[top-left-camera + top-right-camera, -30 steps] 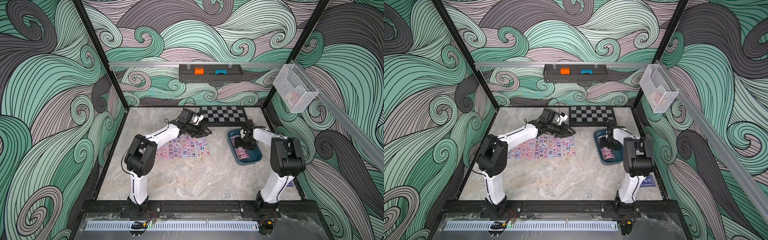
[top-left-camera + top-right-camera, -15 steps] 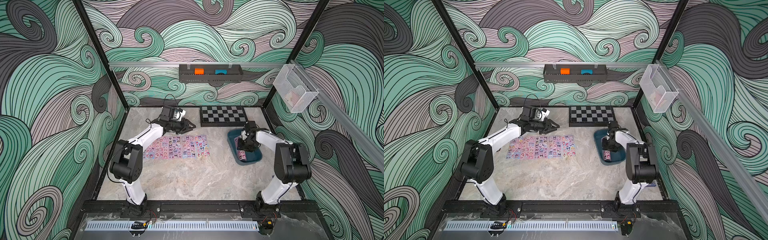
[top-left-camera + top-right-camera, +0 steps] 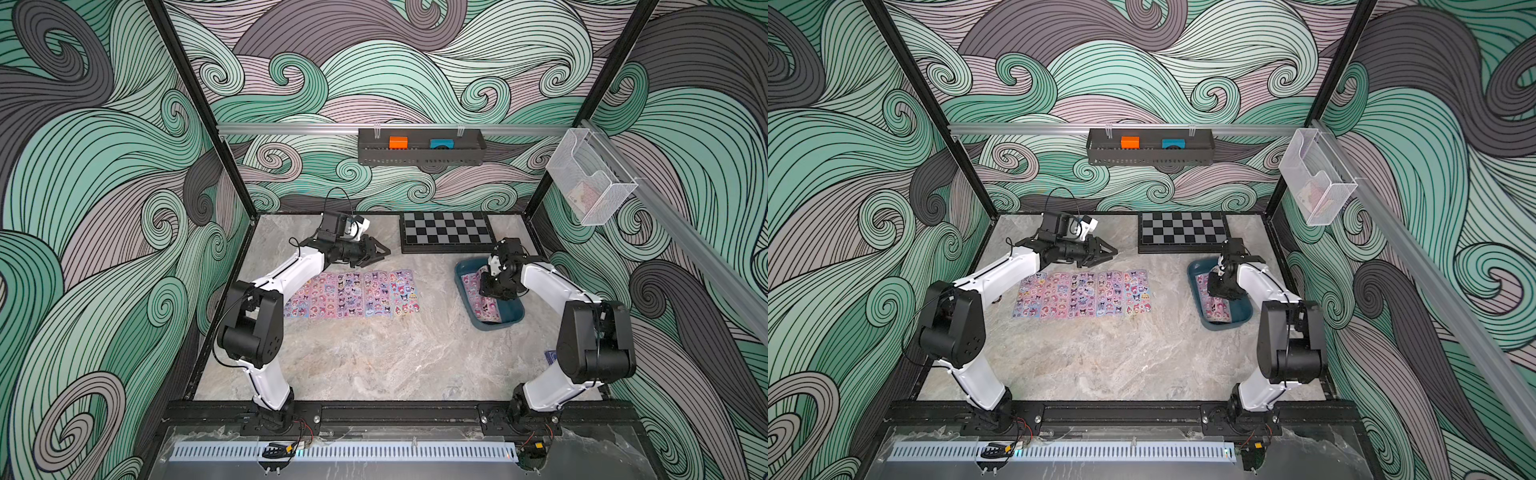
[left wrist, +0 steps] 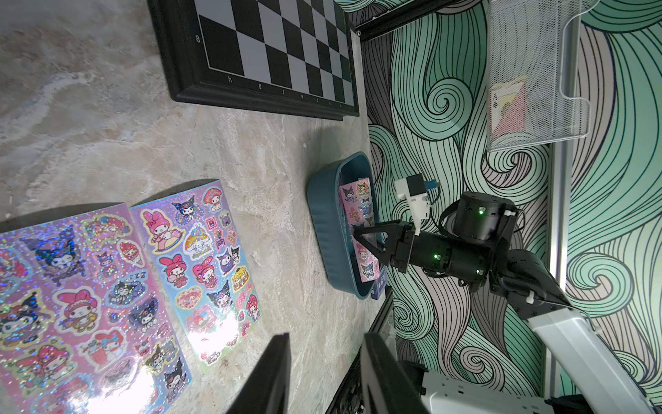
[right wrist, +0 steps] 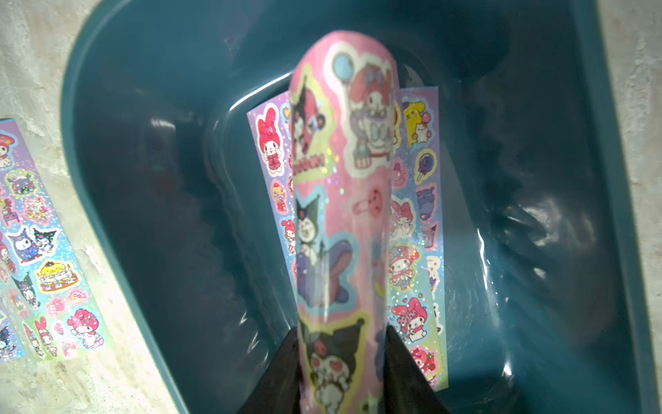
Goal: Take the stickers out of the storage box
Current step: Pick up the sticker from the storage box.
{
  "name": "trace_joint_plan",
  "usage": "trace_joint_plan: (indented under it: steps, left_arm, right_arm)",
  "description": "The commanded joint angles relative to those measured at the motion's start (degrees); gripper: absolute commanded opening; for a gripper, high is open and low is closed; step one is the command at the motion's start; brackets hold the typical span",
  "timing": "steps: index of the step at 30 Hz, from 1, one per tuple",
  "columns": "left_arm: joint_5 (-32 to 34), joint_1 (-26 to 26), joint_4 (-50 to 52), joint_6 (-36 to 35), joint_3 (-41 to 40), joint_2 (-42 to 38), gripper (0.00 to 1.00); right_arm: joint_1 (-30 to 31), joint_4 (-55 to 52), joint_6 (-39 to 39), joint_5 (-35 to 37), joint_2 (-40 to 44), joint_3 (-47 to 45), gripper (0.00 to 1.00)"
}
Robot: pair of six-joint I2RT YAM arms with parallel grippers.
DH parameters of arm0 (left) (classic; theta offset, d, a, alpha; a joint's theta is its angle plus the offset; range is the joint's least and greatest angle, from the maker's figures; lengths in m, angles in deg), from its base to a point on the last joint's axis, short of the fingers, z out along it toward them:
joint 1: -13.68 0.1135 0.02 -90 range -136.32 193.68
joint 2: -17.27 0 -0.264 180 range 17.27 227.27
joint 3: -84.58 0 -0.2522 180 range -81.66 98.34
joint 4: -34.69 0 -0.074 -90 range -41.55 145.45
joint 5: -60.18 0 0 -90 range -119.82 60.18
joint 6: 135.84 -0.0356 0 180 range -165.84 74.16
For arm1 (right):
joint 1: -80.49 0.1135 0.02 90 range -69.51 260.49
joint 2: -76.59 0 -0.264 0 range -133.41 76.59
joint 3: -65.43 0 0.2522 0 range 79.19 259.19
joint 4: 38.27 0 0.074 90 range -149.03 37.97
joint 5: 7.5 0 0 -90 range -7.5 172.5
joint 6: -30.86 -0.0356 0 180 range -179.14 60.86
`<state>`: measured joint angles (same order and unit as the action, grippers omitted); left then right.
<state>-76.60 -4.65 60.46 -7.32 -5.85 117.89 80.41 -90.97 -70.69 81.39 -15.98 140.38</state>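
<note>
while the right tool (image 5: 342,362) reached down into the storage box (image 5: 143,186), its two fingers were clamped on the long edges of a pink sticker sheet (image 5: 340,172), which bowed up into an arch between them. beneath it a second sticker sheet (image 5: 421,215), purple fading to pale blue, lay flat on the floor of the box. the box sat on the bench (image 3: 374,361) near the wall on the robot's right, just beside a chessboard (image 3: 446,230). well apart from the box, a row of sticker sheets (image 3: 353,293) lay side by side on the bench, edges touching or overlapping. the left tool (image 3: 380,255) hung above the bench behind that row, its fingers apart and holding nothing.
</note>
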Motion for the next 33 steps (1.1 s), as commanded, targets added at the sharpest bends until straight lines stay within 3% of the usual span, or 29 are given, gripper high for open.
trace_joint_plan:
  steps: [1, 8, 12, 18, 25, 33]
  left_arm:
    - [-2.21, -0.02, -1.81, 0.84, -0.56, -0.83, 0.38]
    - [-6.78, -1.30, -7.23, 4.88, -0.27, 1.00, 0.38]
    - [-9.50, -3.11, -14.48, 10.33, -0.73, 2.64, 0.38]
    - [-10.17, -8.27, -21.44, 14.45, 1.57, 5.70, 0.41]
    - [-10.21, -13.07, -28.37, 19.17, 3.78, 10.23, 0.41]
    - [-9.59, -14.51, -35.62, 23.42, 2.69, 11.32, 0.41]
  right_arm:
    - [-0.31, -0.73, -0.38, -1.94, 3.17, -0.48, 0.35]
    - [-0.23, -2.92, -0.48, -3.77, 9.56, 0.26, 0.33]
    - [0.11, -3.32, -1.68, -8.57, 14.03, -0.40, 0.33]
    - [5.15, -2.99, -4.80, -13.85, 19.36, -0.80, 0.33]
    - [10.41, 5.89, -13.21, -22.15, 23.16, -3.89, 0.34]
    - [15.09, 13.86, -19.25, -27.00, 21.31, -5.12, 0.34]
